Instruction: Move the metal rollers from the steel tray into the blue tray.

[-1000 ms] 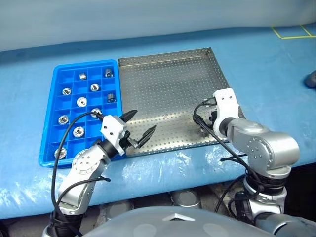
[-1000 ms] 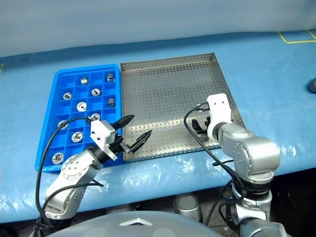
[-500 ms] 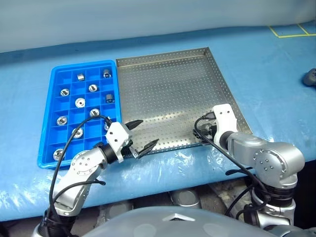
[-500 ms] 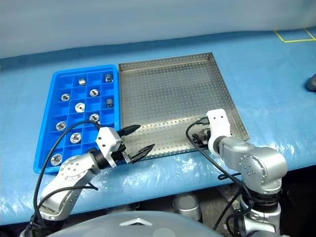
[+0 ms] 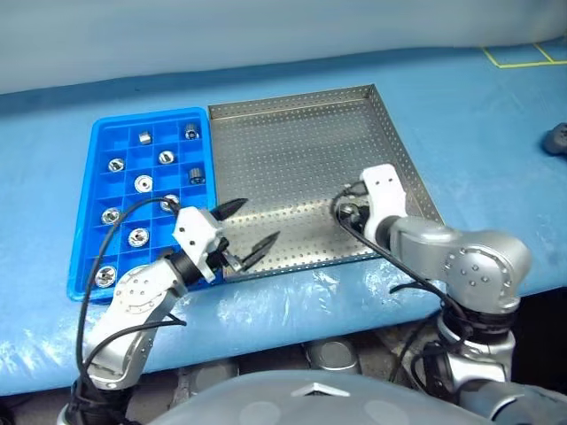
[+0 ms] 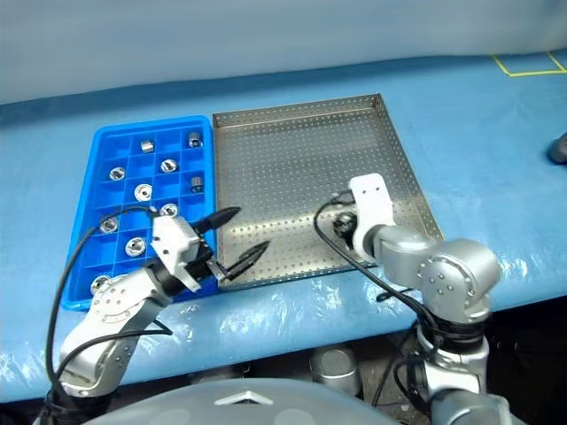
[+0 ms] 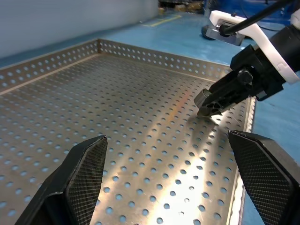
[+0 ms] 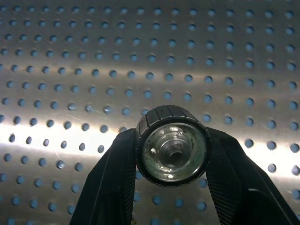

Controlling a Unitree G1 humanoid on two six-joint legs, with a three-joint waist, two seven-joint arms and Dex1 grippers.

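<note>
— Where is the right hand (image 8: 171,150) just now?

— Over the near right part of the steel tray (image 5: 292,150), its two black fingers (image 8: 117,183) closed around one metal roller (image 8: 171,146) — a ribbed silver cylinder with a hole through its middle, seen end-on against the perforated sheet.

— And the left hand (image 5: 244,228)?

— At the steel tray's near left corner, just beside the blue tray (image 5: 93,221), fingers spread wide and holding nothing.

— The other rollers (image 5: 143,183)?

— Sitting singly in separate compartments of the blue tray, which lies against the steel tray's left rim on the blue tabletop (image 5: 478,115).
</note>
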